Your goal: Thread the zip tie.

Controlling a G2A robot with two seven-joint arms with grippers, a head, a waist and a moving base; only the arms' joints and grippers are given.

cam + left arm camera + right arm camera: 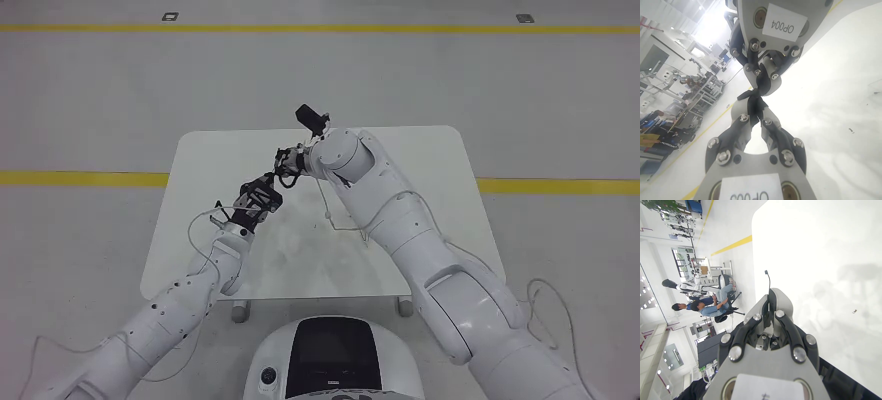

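Both arms meet above the middle of the white table (420, 160). My right gripper (770, 294) is shut on a thin black zip tie (769, 281). The strap sticks out past the fingertips and ends in a small square head (766, 272). My left gripper (755, 107) is shut on a black piece of the zip tie (744, 95), which juts out sideways at its tips. The right gripper (761, 89) faces it tip to tip, almost touching. From above, the left gripper (262, 195) and the right gripper (291, 160) are close together over the table.
The tabletop (810, 247) under the grippers is bare except for a small dark speck (854, 311). A thin white cable (330, 212) hangs from the right arm. The table's rounded far corner (755, 220) borders a floor with a yellow line (730, 246).
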